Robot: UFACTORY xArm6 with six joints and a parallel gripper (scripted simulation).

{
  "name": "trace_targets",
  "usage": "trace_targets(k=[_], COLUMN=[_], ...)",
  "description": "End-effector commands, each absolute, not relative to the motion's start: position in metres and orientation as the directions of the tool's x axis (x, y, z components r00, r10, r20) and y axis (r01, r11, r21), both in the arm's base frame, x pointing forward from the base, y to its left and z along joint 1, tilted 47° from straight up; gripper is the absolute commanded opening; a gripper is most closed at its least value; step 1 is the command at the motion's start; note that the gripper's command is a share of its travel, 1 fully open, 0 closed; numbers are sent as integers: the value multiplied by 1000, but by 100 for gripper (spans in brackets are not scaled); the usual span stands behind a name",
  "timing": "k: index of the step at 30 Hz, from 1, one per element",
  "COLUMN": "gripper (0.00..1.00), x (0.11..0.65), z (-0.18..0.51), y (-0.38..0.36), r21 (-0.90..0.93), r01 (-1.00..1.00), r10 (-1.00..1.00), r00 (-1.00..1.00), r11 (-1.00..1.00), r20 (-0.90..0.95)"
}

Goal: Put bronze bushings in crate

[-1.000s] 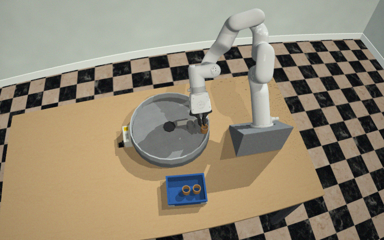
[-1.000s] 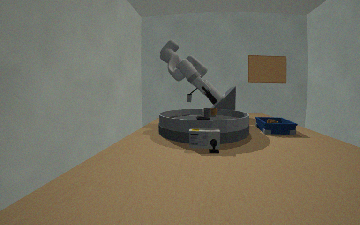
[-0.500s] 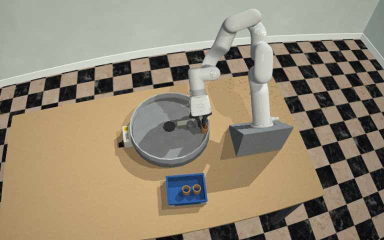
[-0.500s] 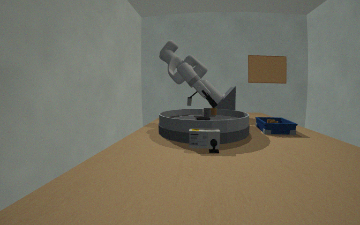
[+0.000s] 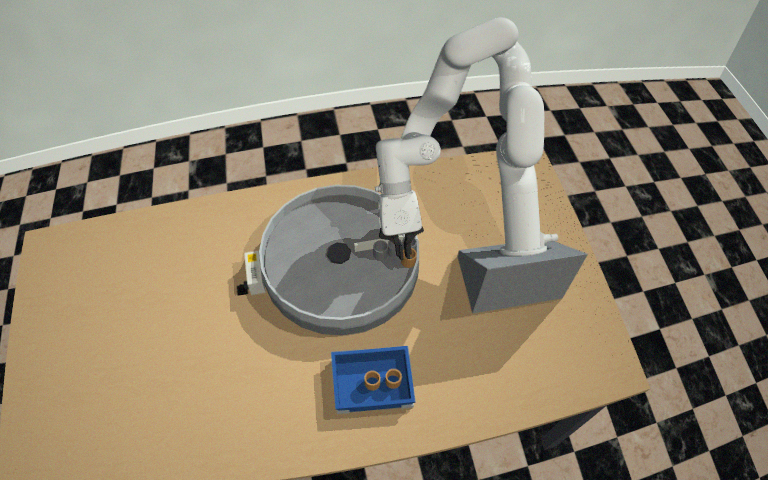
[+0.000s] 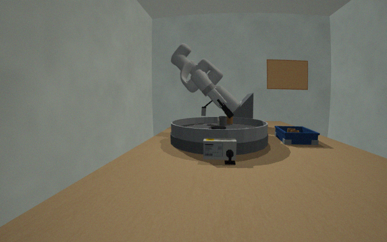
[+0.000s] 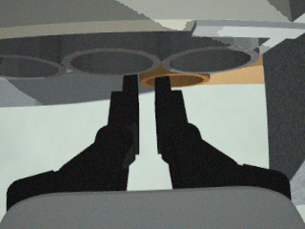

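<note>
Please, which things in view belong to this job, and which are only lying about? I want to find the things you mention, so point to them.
For the job:
- jaws [image 5: 404, 256] [image 6: 230, 116]
- bronze bushings [image 5: 408, 262] [image 6: 230, 121] [image 7: 186, 85]
- turning table [image 5: 346, 325] [image 6: 194, 133] [image 7: 95, 30]
- crate [image 5: 335, 379] [image 6: 299, 139]
- grey bushings [image 5: 380, 254] [image 6: 222, 121] [image 7: 111, 50], to be left

Apparently lying about:
- white box [image 5: 253, 277] [image 6: 212, 149]
- black stand [image 5: 242, 289] [image 6: 229, 154]

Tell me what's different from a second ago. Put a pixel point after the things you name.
The gripper [image 5: 403, 255] [image 6: 230, 117] [image 7: 146, 88] has moved down towards the bronze bushing [image 5: 408, 262] [image 6: 230, 121] [image 7: 183, 86] by the turning table's wall [image 5: 342, 325] [image 6: 194, 133]. Nothing was visibly taken hold of or let go. That bushing stayed where it was, as did the crate [image 5: 351, 391] [image 6: 299, 138] with its two bronze bushings.
</note>
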State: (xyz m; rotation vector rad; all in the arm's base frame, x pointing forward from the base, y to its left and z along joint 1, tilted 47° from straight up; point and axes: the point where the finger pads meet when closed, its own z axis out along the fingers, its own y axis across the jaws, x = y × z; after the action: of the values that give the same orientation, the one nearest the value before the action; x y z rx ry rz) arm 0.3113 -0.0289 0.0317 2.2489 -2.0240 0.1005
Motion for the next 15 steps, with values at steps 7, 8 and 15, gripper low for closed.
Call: trace_targets(k=[7, 8, 15], gripper=[10, 10, 0], x=[313, 313, 313], z=[32, 32, 32], y=[-29, -29, -29], r21=[37, 37, 37], r01=[-994, -994, -994], r10=[-986, -986, -986], r00=[108, 108, 108], r11=[-104, -104, -104], r20=[126, 126, 126])
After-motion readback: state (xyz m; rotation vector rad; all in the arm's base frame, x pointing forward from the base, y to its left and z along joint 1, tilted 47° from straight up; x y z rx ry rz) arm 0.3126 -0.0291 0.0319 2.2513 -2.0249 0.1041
